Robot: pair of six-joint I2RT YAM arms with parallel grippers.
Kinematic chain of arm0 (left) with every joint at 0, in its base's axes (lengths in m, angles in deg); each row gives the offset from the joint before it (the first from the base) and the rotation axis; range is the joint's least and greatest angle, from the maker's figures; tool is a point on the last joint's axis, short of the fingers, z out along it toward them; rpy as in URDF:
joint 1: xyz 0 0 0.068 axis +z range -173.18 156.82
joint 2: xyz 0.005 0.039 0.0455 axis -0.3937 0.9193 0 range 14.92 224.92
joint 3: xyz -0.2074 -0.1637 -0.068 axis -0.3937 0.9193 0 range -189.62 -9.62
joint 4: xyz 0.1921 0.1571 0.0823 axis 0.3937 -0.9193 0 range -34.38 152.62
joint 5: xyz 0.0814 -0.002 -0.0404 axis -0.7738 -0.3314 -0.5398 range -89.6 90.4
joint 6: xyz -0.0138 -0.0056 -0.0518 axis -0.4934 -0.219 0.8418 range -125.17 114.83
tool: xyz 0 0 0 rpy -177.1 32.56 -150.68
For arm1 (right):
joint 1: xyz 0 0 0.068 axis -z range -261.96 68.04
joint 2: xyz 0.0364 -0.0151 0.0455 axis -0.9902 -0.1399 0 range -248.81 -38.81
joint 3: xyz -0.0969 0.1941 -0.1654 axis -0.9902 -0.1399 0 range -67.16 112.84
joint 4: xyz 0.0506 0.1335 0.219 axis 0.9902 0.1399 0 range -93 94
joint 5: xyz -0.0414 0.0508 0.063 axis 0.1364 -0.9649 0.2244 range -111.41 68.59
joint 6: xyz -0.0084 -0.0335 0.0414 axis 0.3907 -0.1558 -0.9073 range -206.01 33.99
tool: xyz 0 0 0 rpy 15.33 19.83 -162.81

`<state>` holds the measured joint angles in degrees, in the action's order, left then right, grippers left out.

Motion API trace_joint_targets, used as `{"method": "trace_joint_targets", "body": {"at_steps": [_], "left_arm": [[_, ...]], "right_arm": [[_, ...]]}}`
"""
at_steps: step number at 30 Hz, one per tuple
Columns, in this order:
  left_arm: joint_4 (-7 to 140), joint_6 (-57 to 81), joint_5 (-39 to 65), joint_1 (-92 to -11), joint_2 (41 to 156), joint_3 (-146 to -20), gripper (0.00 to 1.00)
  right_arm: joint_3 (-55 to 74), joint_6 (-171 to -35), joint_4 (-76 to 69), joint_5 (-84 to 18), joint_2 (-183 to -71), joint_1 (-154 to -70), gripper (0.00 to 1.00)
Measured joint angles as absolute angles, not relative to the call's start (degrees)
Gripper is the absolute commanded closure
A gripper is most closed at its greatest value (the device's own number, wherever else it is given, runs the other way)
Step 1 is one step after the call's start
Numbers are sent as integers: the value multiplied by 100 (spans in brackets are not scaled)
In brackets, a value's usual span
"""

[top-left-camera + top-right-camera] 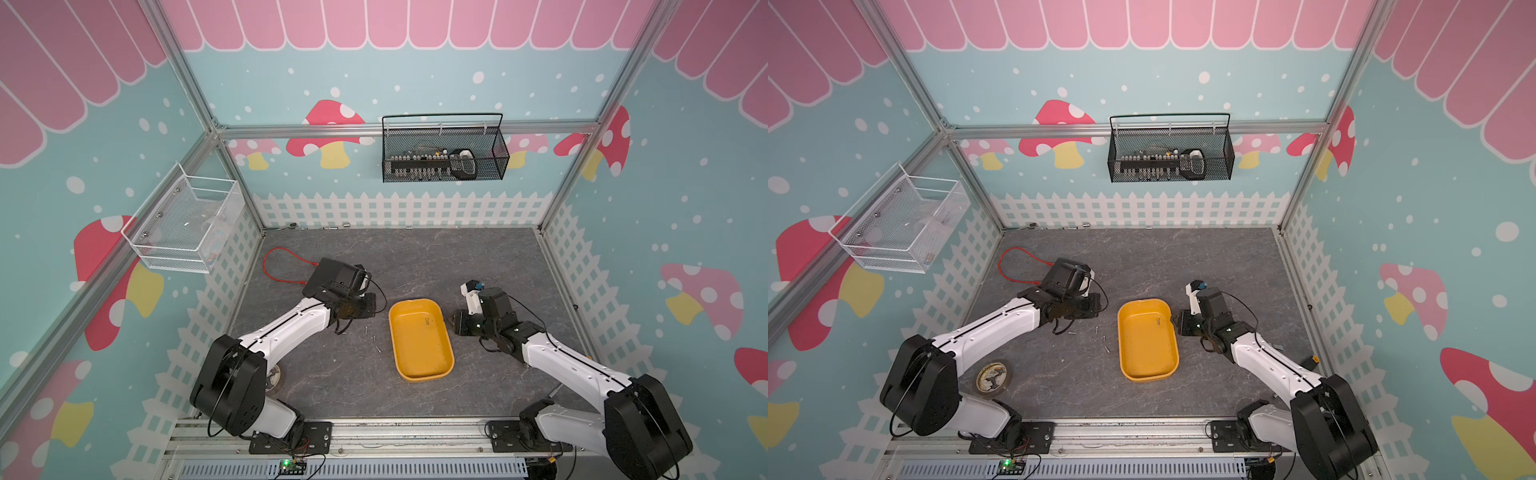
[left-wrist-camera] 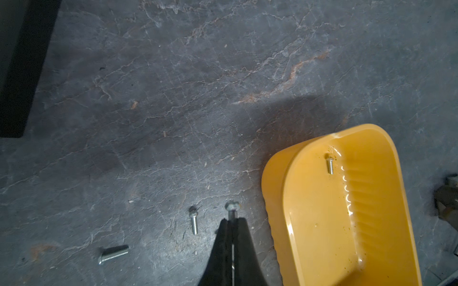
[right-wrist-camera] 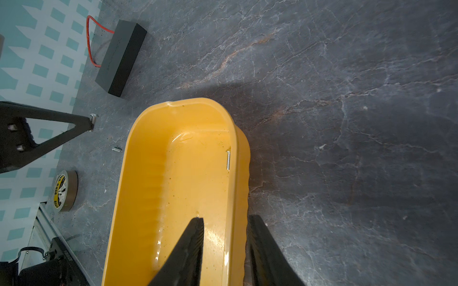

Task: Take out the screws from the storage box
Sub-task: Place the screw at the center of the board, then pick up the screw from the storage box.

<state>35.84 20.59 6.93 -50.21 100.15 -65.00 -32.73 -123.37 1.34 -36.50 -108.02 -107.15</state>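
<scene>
Only one screw [image 3: 228,160] in the box [image 3: 148,173], lying lengthwise along the wall nearest the right gripper [image 3: 225,218] (part open over that same rim), left gripper [image 2: 232,219] pinched shut on another screw [image 2: 232,207] over the tabletop beside the opposite wall.

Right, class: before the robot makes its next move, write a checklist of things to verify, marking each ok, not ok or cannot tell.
1. Grip: left gripper shut on the held screw: ok.
2. Position: held screw outside the storage box, over the table: ok.
3. Clearance: nearest loose screw lies apart from the left gripper: ok.
4. Box emptied: not ok; the last screw lies inside, by its wall.
5. Bracing: right gripper astride the storage box wall; firm hold: not ok.
</scene>
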Motion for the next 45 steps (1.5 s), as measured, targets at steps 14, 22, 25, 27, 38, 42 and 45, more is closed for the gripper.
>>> {"method": "trace_joint_targets", "body": {"at_steps": [14,22,25,27,38,42,45], "left_arm": [[4032,2057,800,-5023,10561,-6013,88],[4084,2168,776,-5336,10485,-6347,69],[4075,2230,717,-5639,10327,-6786,70],[4115,2275,693,-5884,10238,-7138,71],[4220,2422,1058,-7027,11383,-8124,73],[4078,2424,1062,-7163,11846,-8130,73],[4001,2402,903,-7176,12043,-8146,69]], "right_arm": [[-3235,-12335,123,-3694,-10917,-10730,64],[-3133,-12333,101,-3702,-10966,-10752,62],[-3089,-12309,117,-3665,-10976,-10752,61],[-3047,-12287,112,-3643,-11025,-10752,61],[-3041,-12269,217,-3429,-11064,-10750,61],[-3104,-12269,215,-3359,-10893,-10745,61],[-3216,-12272,217,-3337,-10826,-10745,61]]}}
